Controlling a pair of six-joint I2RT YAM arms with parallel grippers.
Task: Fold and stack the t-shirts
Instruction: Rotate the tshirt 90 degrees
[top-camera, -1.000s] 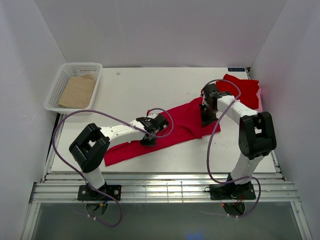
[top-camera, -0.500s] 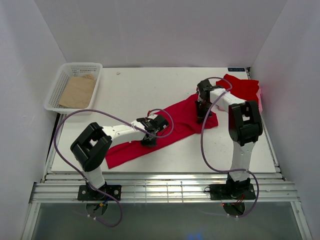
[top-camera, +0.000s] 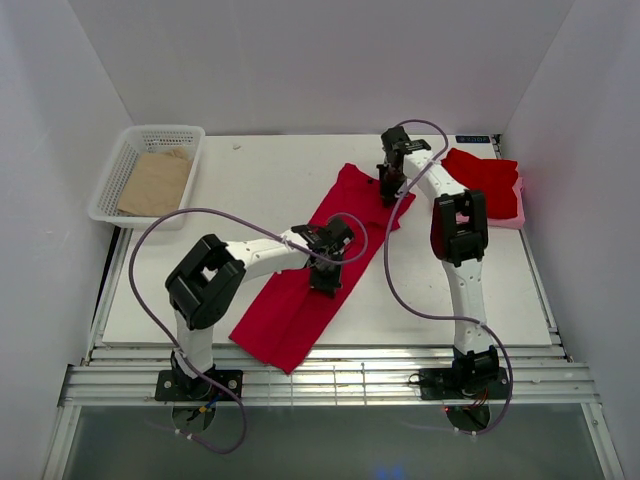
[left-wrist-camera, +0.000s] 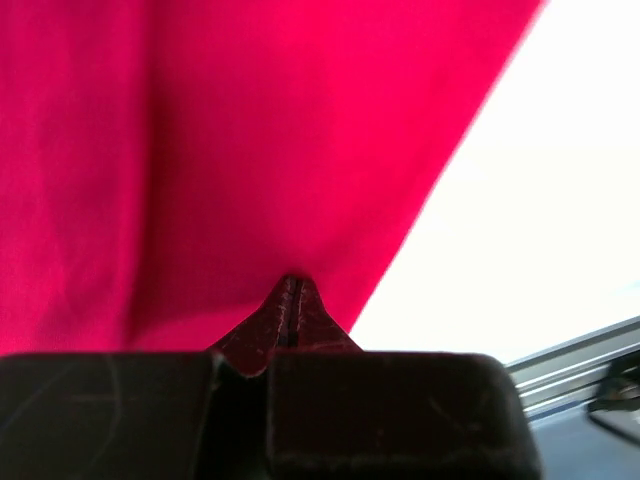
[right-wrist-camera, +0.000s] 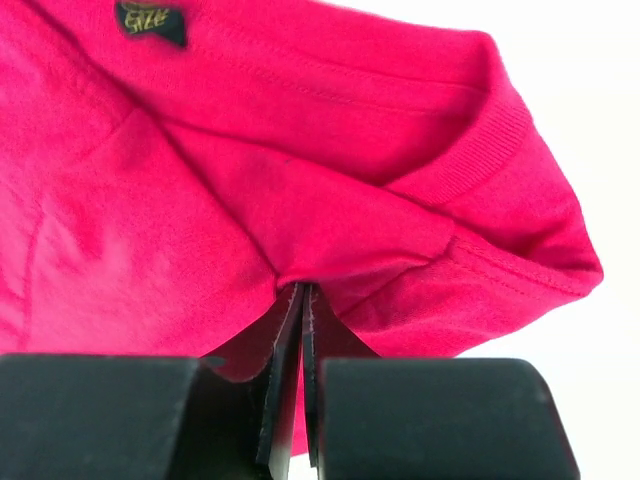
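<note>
A bright red t-shirt (top-camera: 315, 275) lies stretched in a long band from the table's near edge up to the far middle. My left gripper (top-camera: 327, 285) is shut on its right side edge, cloth pinched at the fingertips (left-wrist-camera: 290, 300). My right gripper (top-camera: 388, 192) is shut on the far end near the collar (right-wrist-camera: 480, 140), with the neck label (right-wrist-camera: 150, 22) in view. A second red t-shirt (top-camera: 485, 182) lies bunched at the far right.
A white basket (top-camera: 118, 180) at the far left holds a tan brown sheet (top-camera: 155, 183). A pale pink piece (top-camera: 519, 205) shows under the far-right shirt. The table's near edge with metal rails (top-camera: 320, 385) runs just below the shirt's low end.
The right gripper has carried its end of the shirt away from me, toward the far middle. The left gripper shifted right, and the shirt swung from lying across to running near-to-far.
</note>
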